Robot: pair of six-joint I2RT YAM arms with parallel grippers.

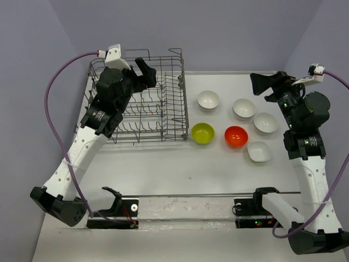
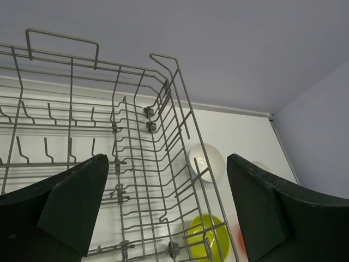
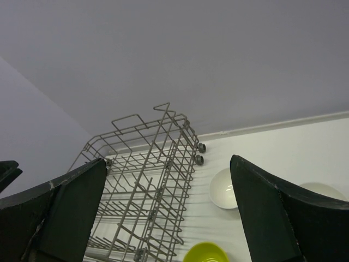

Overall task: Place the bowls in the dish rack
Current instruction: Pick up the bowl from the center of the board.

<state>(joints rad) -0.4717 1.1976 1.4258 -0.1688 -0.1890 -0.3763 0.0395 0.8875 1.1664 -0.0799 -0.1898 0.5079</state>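
Closest in: dark fingers [image 2: 76, 204] of the left gripper [image 1: 144, 71], spread wide with nothing between them (same for the right gripper [image 1: 263, 83], equally gaping and empty). Left one poised over the far left part of the dish rack [image 1: 158, 117]; right one raised above the far right of the table [image 1: 180, 174], pointing left.

Rack standing flat on the table's left half, open side up, tines upright, tall wire loop at its far right corner. Looks nearly square from above, so long axis hard to call; sides squared to the table edges.

Six bowls out on the table to the rack's right, mouths up: yellow-green bowl [image 1: 203, 133] just beside the rack's near right corner, red bowl [image 1: 236, 136] next along, four white bowls [image 1: 244, 108] around them.
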